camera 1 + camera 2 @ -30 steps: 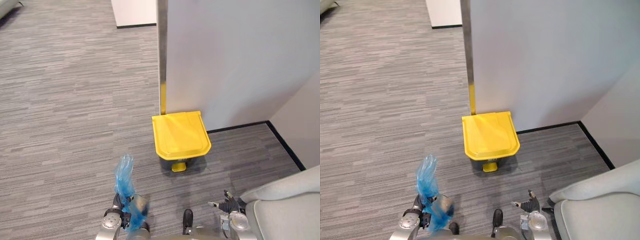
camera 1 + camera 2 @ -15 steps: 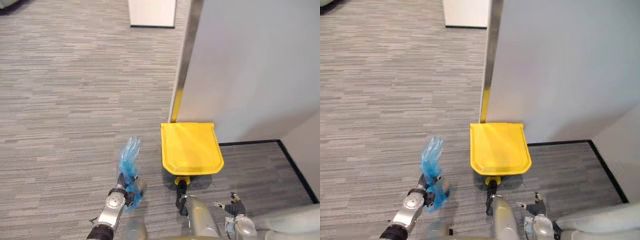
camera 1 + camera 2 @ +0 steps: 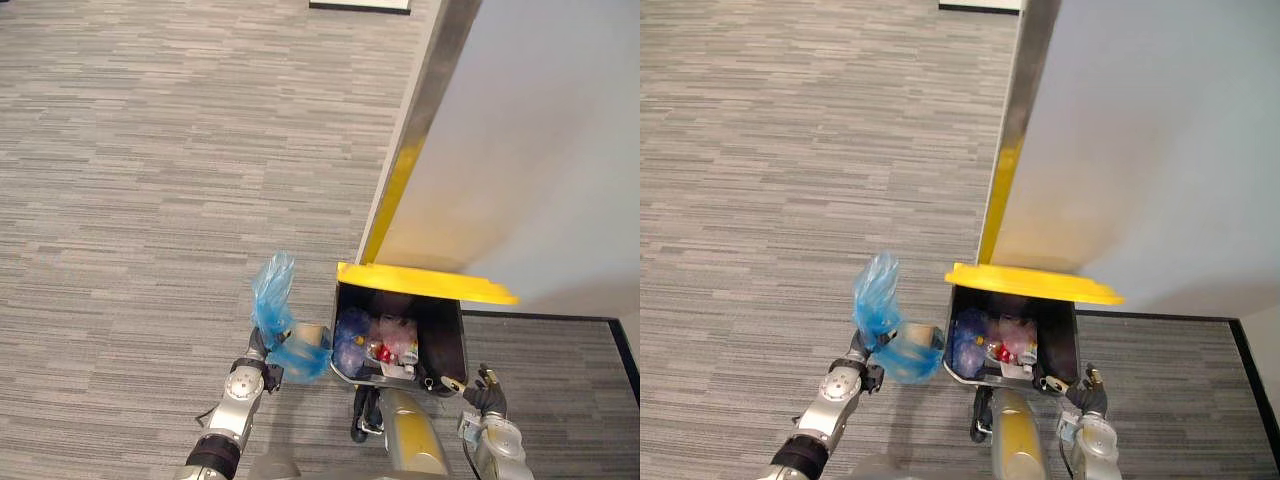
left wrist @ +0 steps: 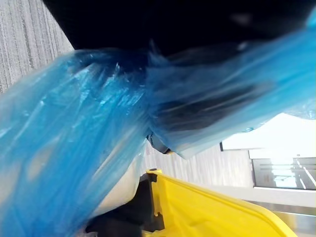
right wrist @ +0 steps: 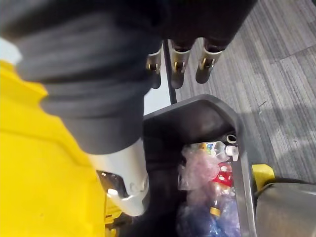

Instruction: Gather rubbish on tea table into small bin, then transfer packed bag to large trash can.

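Grey striped carpet point(image 3: 150, 160) all round. White wall point(image 3: 545, 150) with a metal edge strip point(image 3: 432, 95) running down its corner, the lower stretch of it yellow.

Large trash can point(image 3: 447, 335) stands at the foot of that corner, dark body, close against the wall. Its yellow lid point(image 3: 425, 283) is raised, tilted up at the wall side, mouth open to the room. Rubbish point(image 3: 388, 342) already lies inside: a blue bag, crumpled clear plastic, something red, a bottle with a white cap.

Left hand point(image 3: 260, 363) is held out low, just beside the can on its open-floor side, fingers curled tight round the gathered neck of the blue bag point(image 3: 300, 357). The loose top of the bag stands up above the fist; the filled bulge hangs towards the can and sits just at the rim's outer edge, not inside. From the left wrist the blue film drapes right across the hand, the yellow lid showing past it.

Right hand point(image 3: 487, 388) is low at the can's other front corner, near the rim. Its fingers point(image 5: 178, 69) are straight and loose, holding nothing, thumb spread apart, the can's open mouth beside them
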Robot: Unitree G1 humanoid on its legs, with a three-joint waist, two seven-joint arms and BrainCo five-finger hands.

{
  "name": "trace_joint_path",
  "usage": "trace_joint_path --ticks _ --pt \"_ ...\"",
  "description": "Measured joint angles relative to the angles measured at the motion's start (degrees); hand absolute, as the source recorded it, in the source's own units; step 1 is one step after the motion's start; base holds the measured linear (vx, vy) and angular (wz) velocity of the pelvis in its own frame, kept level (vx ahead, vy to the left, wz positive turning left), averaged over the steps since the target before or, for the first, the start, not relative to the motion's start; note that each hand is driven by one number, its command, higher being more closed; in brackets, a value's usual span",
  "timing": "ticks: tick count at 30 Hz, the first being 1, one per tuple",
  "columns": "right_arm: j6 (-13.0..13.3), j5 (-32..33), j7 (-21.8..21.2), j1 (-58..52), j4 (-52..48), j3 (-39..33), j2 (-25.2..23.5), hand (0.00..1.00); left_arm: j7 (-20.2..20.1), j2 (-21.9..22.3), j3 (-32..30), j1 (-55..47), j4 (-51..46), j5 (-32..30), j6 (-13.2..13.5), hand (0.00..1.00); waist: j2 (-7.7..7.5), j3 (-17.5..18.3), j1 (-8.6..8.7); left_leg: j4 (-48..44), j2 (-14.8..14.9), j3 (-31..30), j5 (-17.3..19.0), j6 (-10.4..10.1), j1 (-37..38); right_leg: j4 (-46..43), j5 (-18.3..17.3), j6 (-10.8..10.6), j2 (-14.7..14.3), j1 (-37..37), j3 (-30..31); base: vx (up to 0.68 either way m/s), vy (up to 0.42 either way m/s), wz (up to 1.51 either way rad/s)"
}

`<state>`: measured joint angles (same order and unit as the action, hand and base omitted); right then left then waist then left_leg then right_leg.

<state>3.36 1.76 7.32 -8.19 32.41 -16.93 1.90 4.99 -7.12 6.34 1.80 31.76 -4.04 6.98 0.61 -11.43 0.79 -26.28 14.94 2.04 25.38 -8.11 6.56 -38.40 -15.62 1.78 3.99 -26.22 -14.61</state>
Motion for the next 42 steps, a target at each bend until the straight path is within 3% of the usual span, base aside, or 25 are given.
trace_joint_path --ticks 4,7,9,13,16,18,20,22,24,25,27,29,31,33,36,39,42 --pt "0.0 -0.1 -0.4 1.3 0.0 5.2 -0.3 0.00 -0.1 -0.5 -0.3 -3.1 0.0 0.0 0.0 1.00 -0.14 2.6 -0.27 2.2 0.5 0.3 0.1 0.2 -3.3 1.4 1.8 -2.1 -0.4 -3.2 0.2 -0.09 -0.042 0.10" --pt "0.0 -0.2 -1.5 3.8 0.0 9.9 0.0 0.00 -0.1 -1.2 -0.3 -2.7 0.0 0.0 0.0 1.00 0.45 2.8 -0.31 7.5 1.1 -0.8 0.1 -0.9 -3.8 2.0 1.8 -2.8 -1.7 -5.3 0.1 -0.09 -0.127 0.24" --pt "0.0 -0.3 -1.8 6.5 0.0 13.2 1.6 0.00 -0.1 -1.4 -0.1 -2.8 0.4 -0.1 0.0 1.00 1.67 3.2 -0.31 8.6 2.1 -1.9 -1.0 -1.3 -4.4 2.2 1.6 -3.0 -2.4 -5.7 -1.0 -0.05 -0.158 0.21" --pt "0.5 -1.5 -2.0 14.0 0.0 16.4 4.5 0.00 -0.1 -1.4 0.3 -1.1 1.0 -0.1 0.1 1.00 1.98 3.4 -0.25 12.3 2.4 -3.7 -6.7 -2.3 -6.6 4.3 2.0 -2.3 -3.0 -7.2 -1.8 -0.04 -0.167 0.29" --pt "0.8 -3.7 -1.4 18.8 0.0 18.9 6.9 0.00 -0.1 -1.5 0.3 0.2 1.7 -0.1 0.8 1.00 1.81 3.4 -0.39 3.3 1.7 -3.6 -6.0 -2.8 -12.3 6.2 3.0 -1.9 -2.8 -7.2 -3.4 -0.08 -0.091 0.23" --pt "0.8 -6.4 -1.0 22.2 1.0 21.4 9.2 0.00 -0.1 -1.5 0.4 1.1 2.6 -0.1 1.0 1.00 1.97 3.2 -0.39 4.4 2.1 -3.8 -6.9 -3.7 -12.7 6.3 3.2 -1.5 -2.8 -7.4 -4.1 -0.09 -0.089 0.21" --pt "0.8 -8.6 -1.0 25.5 2.7 22.3 10.9 0.00 -0.1 -1.6 0.4 2.5 2.6 -0.1 1.3 1.00 1.57 3.0 -0.18 5.7 2.0 -3.8 -6.6 -4.2 -13.0 6.9 3.6 -1.0 -2.5 -8.2 -4.6 -0.08 -0.036 0.21" --pt "0.7 -10.5 -1.0 28.4 4.3 22.4 12.6 0.00 -0.1 -1.7 0.5 4.0 2.6 -0.1 1.3 1.00 1.03 2.5 -0.44 1.0 0.9 -4.5 -5.2 -4.3 -15.9 7.8 4.9 -0.2 -1.9 -9.1 -4.9 -0.16 0.030 0.01" --pt "0.5 -11.8 -1.0 31.7 4.8 22.8 15.7 0.00 -0.1 -2.3 1.0 5.6 2.6 0.0 2.3 1.00 1.78 1.1 -0.24 0.4 1.0 -5.2 -3.3 -3.9 -17.7 7.7 6.1 -1.2 -2.1 -9.6 -4.9 -0.18 0.021 0.06" --pt "0.5 -12.1 -0.9 32.7 4.9 23.0 16.6 0.00 -0.1 -2.7 1.0 6.3 2.6 0.0 2.4 1.00 1.66 0.4 -0.12 0.9 0.9 -5.7 -2.9 -5.0 -18.0 7.5 6.4 -1.6 -2.0 -10.0 -4.5 -0.13 -0.011 0.16" --pt "0.4 -13.1 -0.8 35.2 5.2 23.8 19.2 0.00 -0.1 -4.3 1.1 7.4 2.5 0.2 2.4 1.00 0.70 -1.3 -0.36 3.5 0.1 -6.8 -3.5 -5.0 -18.1 10.4 7.1 -2.7 -2.9 -10.0 -3.4 -0.14 -0.026 0.08" --pt "0.3 -13.1 -0.8 36.8 5.2 23.8 20.2 0.00 0.0 -5.4 1.1 7.3 2.5 1.2 2.4 1.00 0.59 -1.3 -0.52 4.5 -0.1 -8.1 -3.6 -5.2 -18.0 12.5 7.3 -2.9 -3.8 -10.0 -3.6 -0.05 -0.066 0.02" --pt "0.3 -13.2 -0.8 38.3 5.5 23.9 20.9 0.00 0.1 -5.7 1.1 7.4 2.5 1.3 2.4 1.00 0.53 -1.4 -0.76 -2.0 -1.2 -8.2 -3.2 -4.8 -19.3 12.6 7.9 -2.0 -3.8 -10.0 -4.6 -0.02 -0.044 -0.16" --pt "0.3 -13.2 -0.7 39.1 5.5 23.9 22.0 0.00 0.1 -5.9 2.1 8.5 2.4 1.3 2.4 1.00 0.55 -2.0 -0.17 -3.9 -1.6 -6.6 -2.3 -3.0 -20.4 12.0 9.0 -0.9 -3.8 -10.0 -4.9 -0.07 -0.028 0.02" --pt "0.3 -13.2 0.0 40.5 5.5 24.1 22.4 0.00 0.2 -6.8 2.1 10.8 1.9 2.3 2.4 1.00 -0.66 -4.1 0.25 -0.5 -1.3 -6.8 -1.6 -3.3 -19.0 12.1 9.0 -0.9 -4.2 -10.1 -4.6 -0.07 -0.068 0.08" --pt "0.3 -13.1 0.0 40.6 5.5 24.2 22.4 0.00 0.3 -7.6 2.2 10.8 1.7 2.4 2.4 1.00 -0.72 -4.1 -0.04 1.1 -1.1 -8.4 -1.6 -3.3 -18.8 13.2 9.0 -0.9 -5.1 -10.0 -4.8 -0.01 -0.082 0.03" --pt "0.2 -13.1 0.0 42.3 5.5 24.2 22.5 0.00 0.4 -8.1 2.2 11.0 0.2 2.4 2.4 1.00 -1.17 -4.6 0.08 -4.7 -2.1 -9.6 -1.1 -3.2 -19.9 13.6 9.0 -0.9 -5.6 -10.0 -5.9 0.01 -0.061 -0.06"
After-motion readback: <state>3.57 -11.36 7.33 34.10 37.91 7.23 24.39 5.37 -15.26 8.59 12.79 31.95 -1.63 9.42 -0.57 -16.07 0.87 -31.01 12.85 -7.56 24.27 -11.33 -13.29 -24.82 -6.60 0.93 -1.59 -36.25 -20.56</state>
